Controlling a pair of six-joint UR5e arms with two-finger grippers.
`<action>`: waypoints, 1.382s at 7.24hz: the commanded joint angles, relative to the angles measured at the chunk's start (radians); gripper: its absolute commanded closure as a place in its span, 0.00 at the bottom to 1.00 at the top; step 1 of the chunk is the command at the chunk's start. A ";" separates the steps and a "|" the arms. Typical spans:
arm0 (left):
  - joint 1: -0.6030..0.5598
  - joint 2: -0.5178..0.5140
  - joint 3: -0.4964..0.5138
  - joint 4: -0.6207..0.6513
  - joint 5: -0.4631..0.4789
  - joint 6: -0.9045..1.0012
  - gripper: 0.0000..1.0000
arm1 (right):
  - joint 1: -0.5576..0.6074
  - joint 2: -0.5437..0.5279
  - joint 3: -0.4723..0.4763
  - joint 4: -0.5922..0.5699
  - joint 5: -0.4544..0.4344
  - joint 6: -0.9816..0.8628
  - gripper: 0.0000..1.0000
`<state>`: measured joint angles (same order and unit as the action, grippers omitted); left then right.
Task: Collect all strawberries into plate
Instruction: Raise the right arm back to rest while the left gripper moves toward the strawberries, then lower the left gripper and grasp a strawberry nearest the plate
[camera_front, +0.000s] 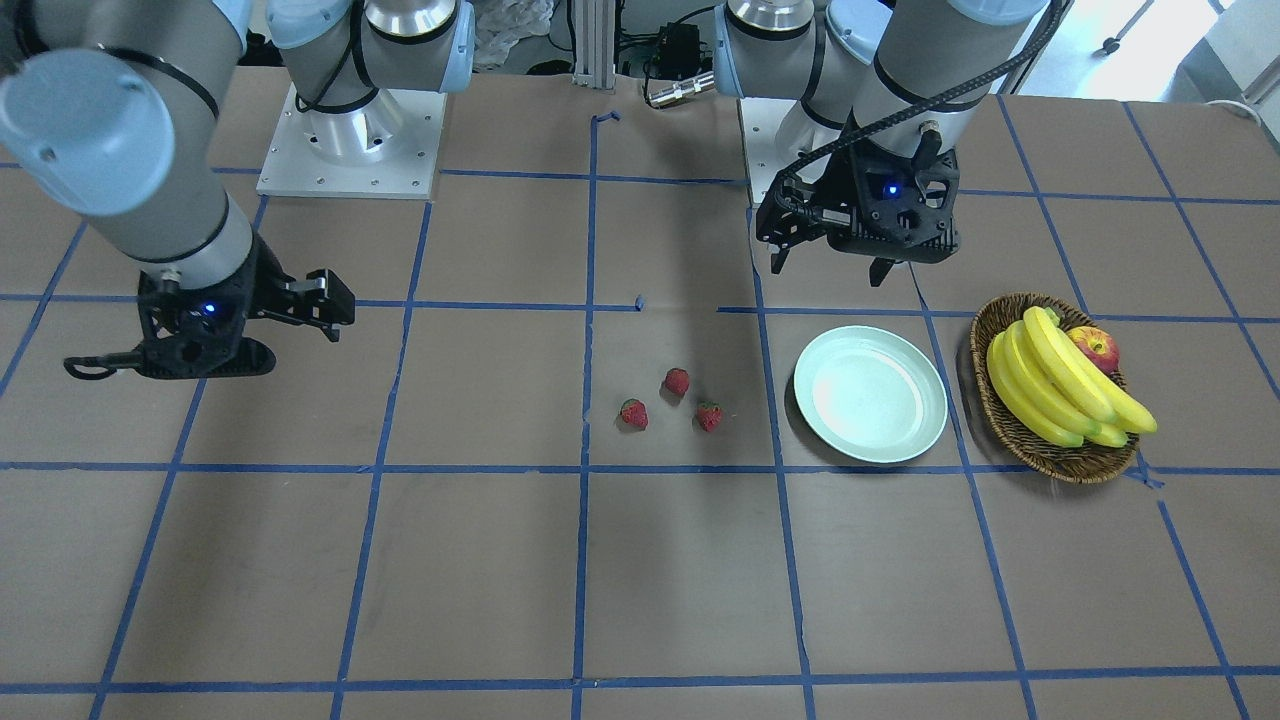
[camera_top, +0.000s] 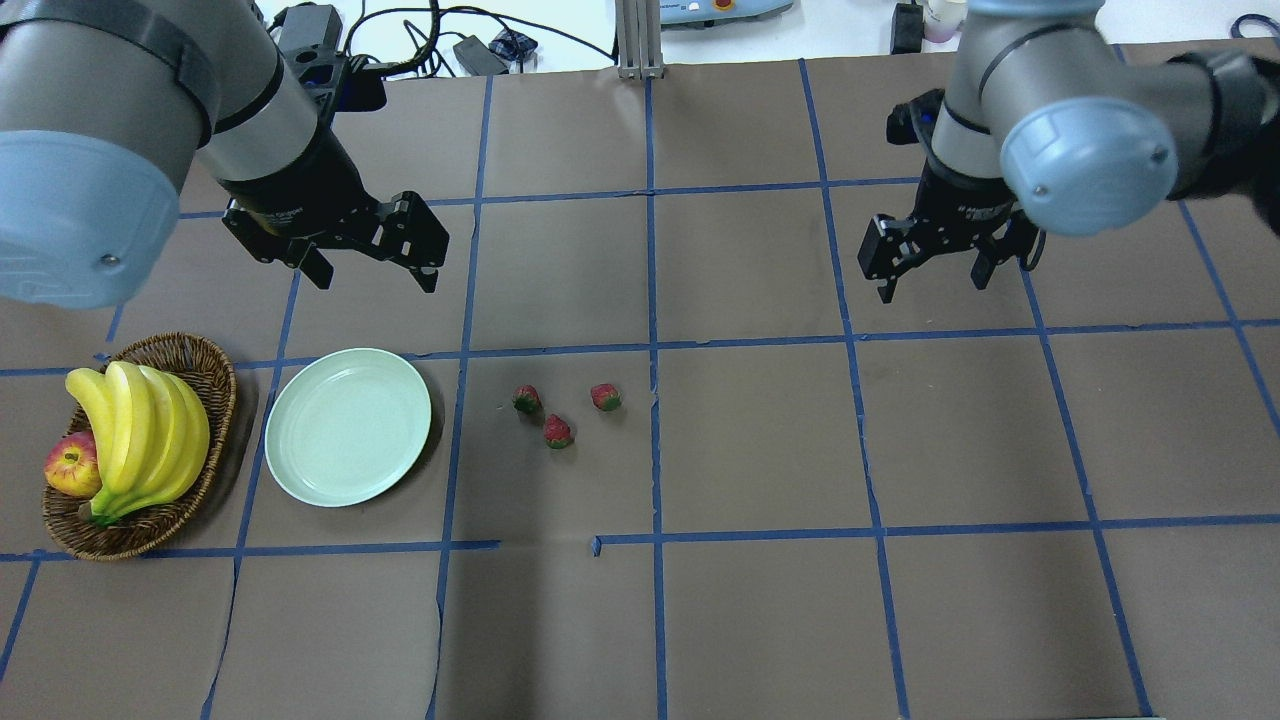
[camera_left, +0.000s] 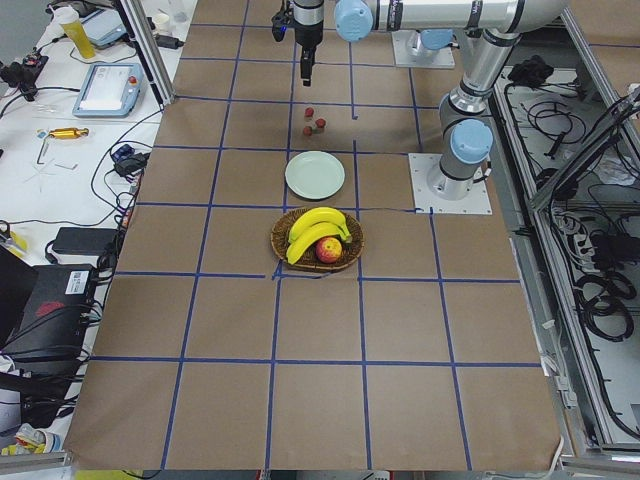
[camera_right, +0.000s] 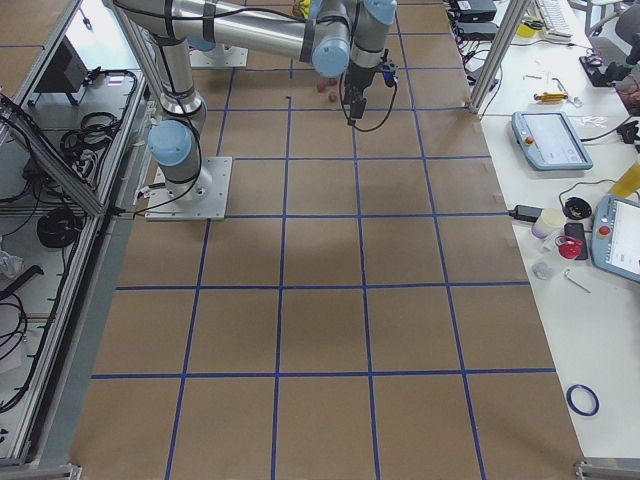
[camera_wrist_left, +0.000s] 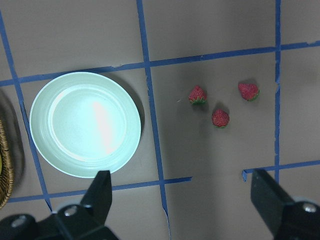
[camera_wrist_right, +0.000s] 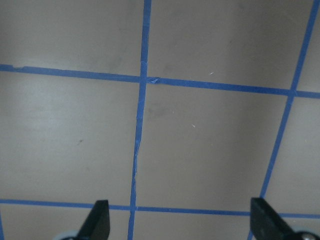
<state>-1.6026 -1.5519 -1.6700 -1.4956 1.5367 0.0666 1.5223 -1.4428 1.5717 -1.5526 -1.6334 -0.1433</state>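
Brown paper ruled with blue tape covers the counter, and nothing of the job is done yet. The left hand hangs above it just beyond the plate, wide open and empty. The right hand hovers well apart on the other side, also spread and holding nothing. A wicker basket with bananas and an apple sits just beside the plate, which lies bare. The three strawberries lie loosely clustered on the counter near the plate, on the side away from the basket, none touching another.

The first pick looks best suited to the left hand, which is closer to both fruit and plate. It should come straight down over one berry, preferably the one nearest the plate, with the fingers turned so that neither sweeps into a neighbour. The berries are small and probably roll easily, so the fingers should close gently on the body rather than the leafy cap. Release should be low over the middle of the plate, well inside the rim.
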 joint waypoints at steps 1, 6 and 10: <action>0.000 0.003 -0.014 0.000 0.000 -0.001 0.00 | -0.001 -0.100 -0.039 0.036 0.006 0.010 0.00; -0.014 -0.063 -0.033 0.037 0.005 -0.062 0.00 | -0.001 -0.146 -0.019 0.026 0.015 0.092 0.00; -0.036 -0.233 -0.299 0.534 -0.004 -0.109 0.00 | -0.001 -0.148 -0.019 0.028 0.015 0.105 0.00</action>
<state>-1.6358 -1.7251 -1.9101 -1.1028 1.5385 -0.0219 1.5217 -1.5906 1.5524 -1.5248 -1.6184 -0.0403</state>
